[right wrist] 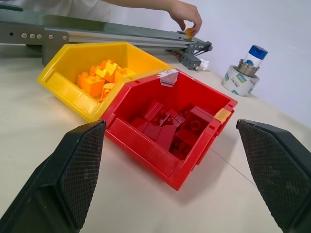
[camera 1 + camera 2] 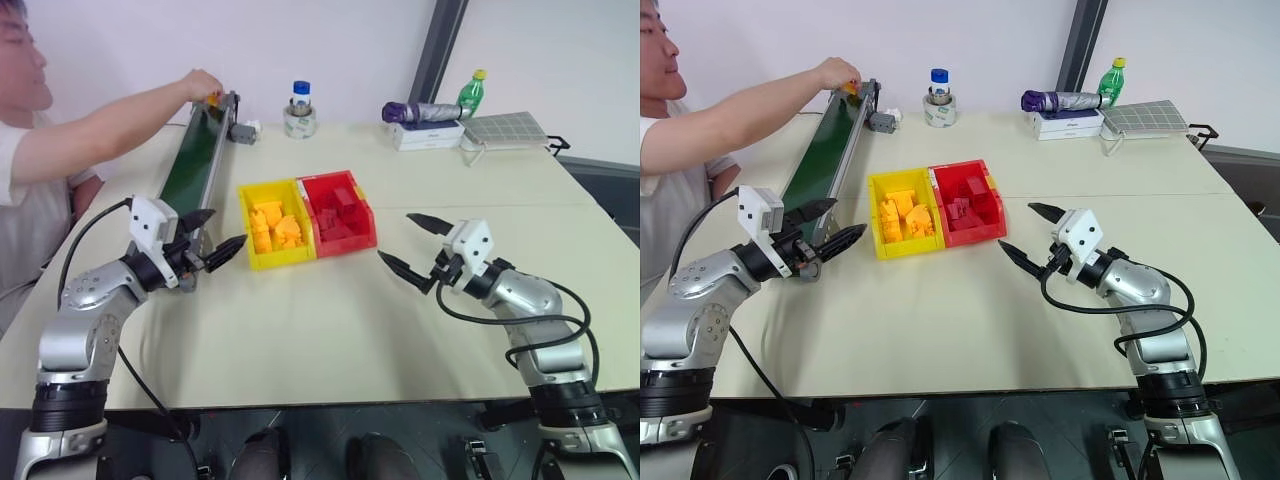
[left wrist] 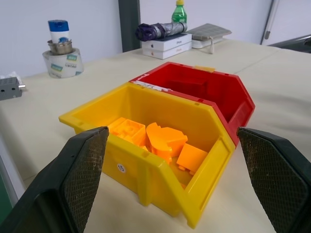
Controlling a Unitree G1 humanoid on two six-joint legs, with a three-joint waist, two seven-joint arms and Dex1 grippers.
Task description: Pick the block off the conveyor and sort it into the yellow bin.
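Observation:
The block (image 2: 212, 98) is a small yellow-orange brick at the far end of the conveyor (image 2: 195, 160), held in a person's hand (image 2: 203, 83). The yellow bin (image 2: 280, 255) stands mid-table with several orange bricks in it, joined to a red bin (image 2: 345, 238) of red bricks. My left gripper (image 2: 222, 232) hangs open and empty by the conveyor's near end, just left of the yellow bin. My right gripper (image 2: 397, 237) is open and empty to the right of the red bin. In the right wrist view both bins lie ahead of my wide-apart fingers (image 1: 77, 165).
A person (image 2: 30, 150) sits at the table's left, one arm stretched over the belt. At the back stand a tape roll with a jar (image 2: 300, 115), a folded umbrella (image 2: 420, 112) on white boxes, a green bottle (image 2: 472, 92) and a checked pad (image 2: 505, 128).

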